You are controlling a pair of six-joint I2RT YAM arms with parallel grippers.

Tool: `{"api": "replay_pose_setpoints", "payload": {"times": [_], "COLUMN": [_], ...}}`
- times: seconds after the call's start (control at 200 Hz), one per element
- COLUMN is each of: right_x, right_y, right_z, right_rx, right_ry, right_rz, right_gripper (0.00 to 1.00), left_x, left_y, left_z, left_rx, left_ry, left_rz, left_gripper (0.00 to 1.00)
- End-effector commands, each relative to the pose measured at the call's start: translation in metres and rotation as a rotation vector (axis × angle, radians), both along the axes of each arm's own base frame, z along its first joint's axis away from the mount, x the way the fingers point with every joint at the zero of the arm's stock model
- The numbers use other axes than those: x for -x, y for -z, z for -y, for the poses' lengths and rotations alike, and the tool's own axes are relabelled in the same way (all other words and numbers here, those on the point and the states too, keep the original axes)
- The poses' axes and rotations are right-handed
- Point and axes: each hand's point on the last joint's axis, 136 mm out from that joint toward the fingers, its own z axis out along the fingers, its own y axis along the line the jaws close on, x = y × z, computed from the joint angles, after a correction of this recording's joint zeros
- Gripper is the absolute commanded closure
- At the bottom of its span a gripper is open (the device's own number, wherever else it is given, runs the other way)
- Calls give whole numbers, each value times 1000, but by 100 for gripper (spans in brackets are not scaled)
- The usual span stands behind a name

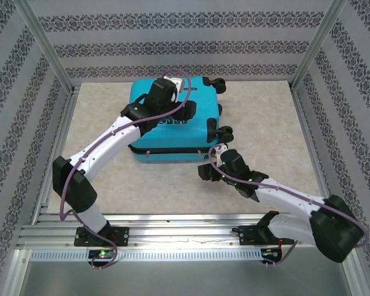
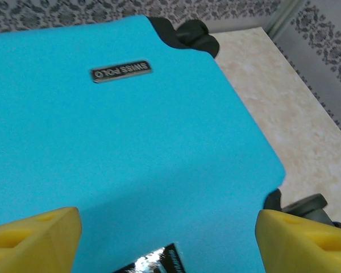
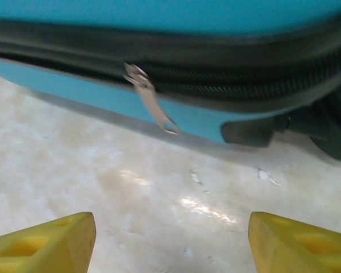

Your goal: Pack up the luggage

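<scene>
The luggage (image 1: 172, 126), a turquoise hard-shell suitcase, lies flat and closed at the back middle of the table, its black wheels (image 1: 223, 131) on the right. My left gripper (image 1: 184, 105) hovers open over its top shell (image 2: 136, 142), with a small dark label (image 2: 121, 71) ahead of the yellow fingers (image 2: 37, 239). My right gripper (image 1: 206, 169) is low over the table at the suitcase's near right corner, open and holding nothing. In the right wrist view its jaws (image 3: 170, 244) face the black zipper line, where a metal zipper pull (image 3: 150, 105) hangs down.
The suitcase rests on a beige marble-pattern tabletop (image 1: 166, 185), with patterned walls and aluminium frame posts (image 1: 52, 58) around it. A black wheel (image 3: 329, 133) stands right of the zipper pull. Bare table lies in front of and to the right of the suitcase.
</scene>
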Motion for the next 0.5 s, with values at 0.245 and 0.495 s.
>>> {"api": "replay_pose_setpoints", "payload": {"times": [0.245, 0.495], "right_x": [-45, -52], "right_y": [-1, 6], "right_z": [-22, -47], "right_rx": [-1, -139], "right_ry": [65, 25], "right_rz": [203, 184], "right_gripper": [30, 32], "left_x": [-3, -1], "left_y": [-24, -23], "left_z": [16, 21], "left_rx": [12, 10], "left_ry": [20, 27], "left_rz": [54, 51], "left_gripper": [20, 20]}}
